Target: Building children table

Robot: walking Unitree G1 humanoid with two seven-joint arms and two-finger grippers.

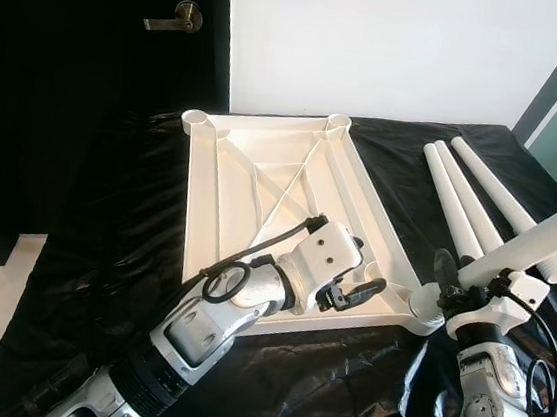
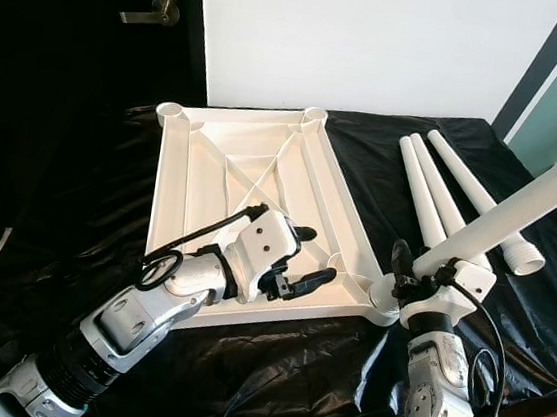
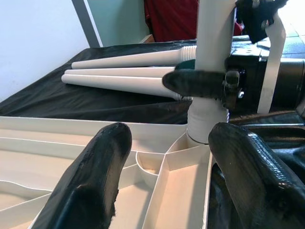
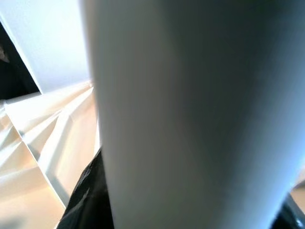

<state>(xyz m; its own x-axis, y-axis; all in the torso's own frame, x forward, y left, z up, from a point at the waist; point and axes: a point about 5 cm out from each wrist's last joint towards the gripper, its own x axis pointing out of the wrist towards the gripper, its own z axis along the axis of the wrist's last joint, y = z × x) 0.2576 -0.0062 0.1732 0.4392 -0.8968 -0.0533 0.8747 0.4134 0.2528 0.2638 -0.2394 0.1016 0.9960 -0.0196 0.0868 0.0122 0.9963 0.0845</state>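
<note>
Head views: right gripper (image 2: pixel 414 269) jaws clamp table leg (image 2: pixel 520 211) at tabletop (image 1: pixel 261 181) corner socket. Left wrist view: left gripper (image 3: pixel 167 157) jaws open, just beside that socket.

A black sheet (image 1: pixel 103 249) covers the surface; far left, a dark door (image 1: pixel 80 95) (brass lever handle (image 1: pixel 175 19)).

White tabletop (image 1: pixel 261 181), black cloth (image 1: pixel 105 229)

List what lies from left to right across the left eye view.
Door handle → upturned white tabletop → left claw → right claw gripping a white leg.
</note>
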